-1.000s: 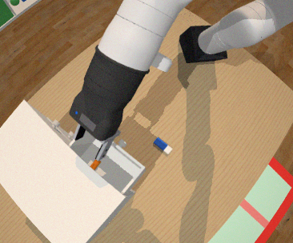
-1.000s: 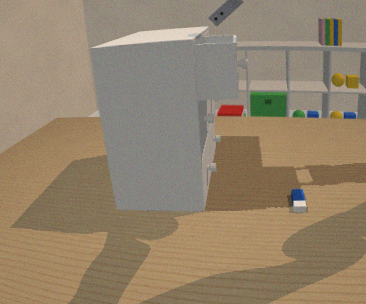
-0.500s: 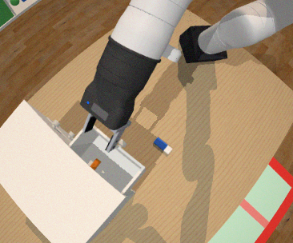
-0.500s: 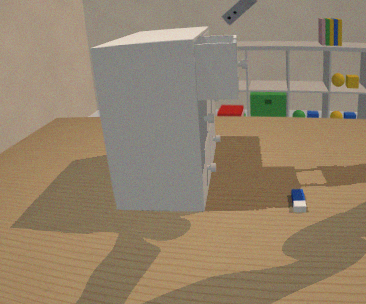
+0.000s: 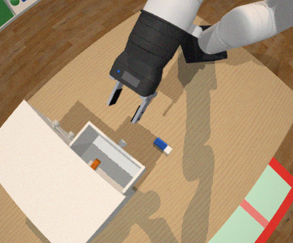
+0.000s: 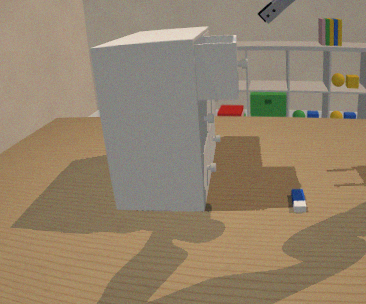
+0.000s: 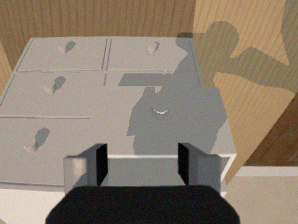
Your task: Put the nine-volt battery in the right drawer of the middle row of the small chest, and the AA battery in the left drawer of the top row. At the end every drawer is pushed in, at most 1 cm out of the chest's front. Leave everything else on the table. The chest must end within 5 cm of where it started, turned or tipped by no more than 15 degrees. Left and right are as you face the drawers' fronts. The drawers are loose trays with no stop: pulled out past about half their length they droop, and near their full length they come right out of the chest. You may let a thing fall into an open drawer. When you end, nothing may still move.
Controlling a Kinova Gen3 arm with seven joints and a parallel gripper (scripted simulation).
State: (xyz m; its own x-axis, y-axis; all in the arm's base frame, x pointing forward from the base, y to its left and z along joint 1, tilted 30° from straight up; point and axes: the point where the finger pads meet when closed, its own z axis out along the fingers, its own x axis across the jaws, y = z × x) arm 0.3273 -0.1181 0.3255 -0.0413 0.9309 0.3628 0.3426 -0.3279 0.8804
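Observation:
The white chest (image 5: 45,180) stands at the table's left, its drawer fronts facing the table's middle. One top-row drawer (image 5: 106,157) is pulled out, and the orange AA battery (image 5: 94,163) lies inside it near the chest. My gripper (image 5: 123,111) is open and empty, high above and a little in front of that drawer. In the wrist view my fingers hang over the drawer's front (image 7: 160,110), and the AA battery is hidden. The blue and white nine-volt battery (image 5: 162,145) lies on the table in front of the chest, also in the side view (image 6: 298,200). The other drawers look pushed in.
A red-bordered green mat (image 5: 265,208) lies at the table's right corner. The arm's dark base (image 5: 202,48) sits at the far edge. A shelf (image 6: 301,80) with coloured boxes and balls stands beyond the table.

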